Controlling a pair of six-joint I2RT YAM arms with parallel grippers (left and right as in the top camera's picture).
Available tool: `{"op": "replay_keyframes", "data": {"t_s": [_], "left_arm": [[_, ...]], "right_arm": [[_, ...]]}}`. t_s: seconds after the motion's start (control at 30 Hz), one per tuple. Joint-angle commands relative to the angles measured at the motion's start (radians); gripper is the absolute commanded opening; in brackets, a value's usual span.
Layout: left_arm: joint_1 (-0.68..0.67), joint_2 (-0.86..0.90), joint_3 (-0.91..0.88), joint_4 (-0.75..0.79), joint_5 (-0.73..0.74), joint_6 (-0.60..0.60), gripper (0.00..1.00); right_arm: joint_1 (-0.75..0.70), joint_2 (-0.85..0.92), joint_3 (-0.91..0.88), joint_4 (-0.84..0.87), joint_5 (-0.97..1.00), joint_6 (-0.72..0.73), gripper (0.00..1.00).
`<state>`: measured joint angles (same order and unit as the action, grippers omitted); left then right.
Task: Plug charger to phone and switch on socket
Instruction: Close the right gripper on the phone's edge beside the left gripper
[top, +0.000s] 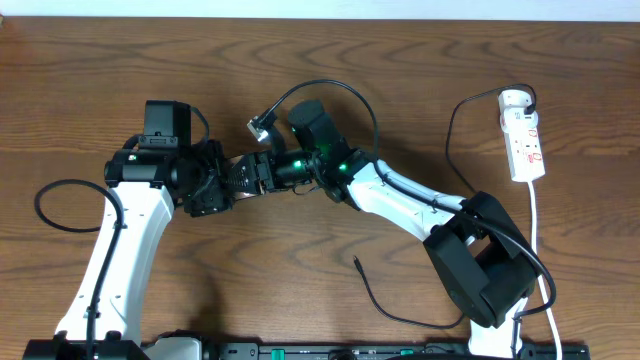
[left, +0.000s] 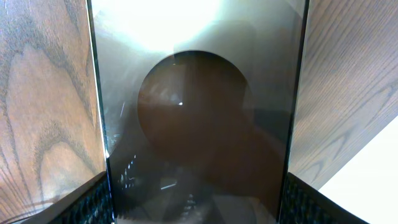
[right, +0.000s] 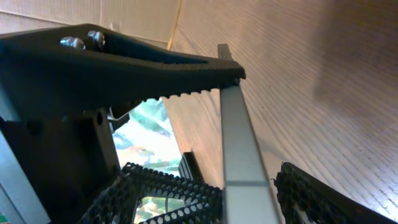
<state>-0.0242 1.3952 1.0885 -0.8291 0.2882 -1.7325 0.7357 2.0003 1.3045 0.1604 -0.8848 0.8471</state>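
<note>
From overhead, the left gripper (top: 222, 187) and the right gripper (top: 260, 176) meet nose to nose at the middle of the table (top: 120, 60), and what sits between them is too dark to make out. The charger's tip (top: 358, 263) lies loose on the wood in front of the right arm, well apart from both grippers, with its black cable curling away toward the front edge. The socket (top: 524, 140) lies at the far right, a black plug in its far end. In the left wrist view the phone (left: 199, 124) fills the middle, glossy face toward the camera with a dark round reflection, and the meshed fingers (left: 87, 202) press on its two long edges: clamped on it. In the right wrist view the phone shows edge-on as a thin grey slab between the jaws. The upper finger (right: 155, 68) is the left gripper's, and this gripper's own fingers stand low in the view on either side of the phone, so I cannot tell whether this gripper grips or only straddles.
</note>
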Motion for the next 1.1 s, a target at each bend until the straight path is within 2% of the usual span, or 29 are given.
{"op": "replay_keyframes", "data": {"t_s": [0.0, 0.3, 0.53, 0.77, 0.93, 1.07], "left_arm": [[-0.002, 0.000, 0.013, 0.000, 0.015, -0.017, 0.07], [-0.002, 0.000, 0.013, -0.006, 0.015, -0.017, 0.07], [-0.002, 0.000, 0.013, -0.006, 0.016, -0.016, 0.07], [-0.002, 0.000, 0.013, -0.006, 0.017, -0.016, 0.07], [-0.002, 0.000, 0.013, -0.006, 0.018, -0.016, 0.07], [-0.002, 0.000, 0.013, -0.006, 0.019, -0.016, 0.07]], "right_arm": [[0.011, -0.002, 0.009, 0.000, 0.040, -0.019, 0.72], [0.017, -0.002, 0.009, 0.000, 0.061, -0.034, 0.66], [0.021, -0.002, 0.009, 0.000, 0.065, -0.037, 0.57], [0.029, -0.002, 0.009, 0.000, 0.069, -0.041, 0.51], [0.031, -0.002, 0.009, 0.000, 0.071, -0.041, 0.42], [0.031, -0.002, 0.009, 0.000, 0.071, -0.041, 0.41]]}}
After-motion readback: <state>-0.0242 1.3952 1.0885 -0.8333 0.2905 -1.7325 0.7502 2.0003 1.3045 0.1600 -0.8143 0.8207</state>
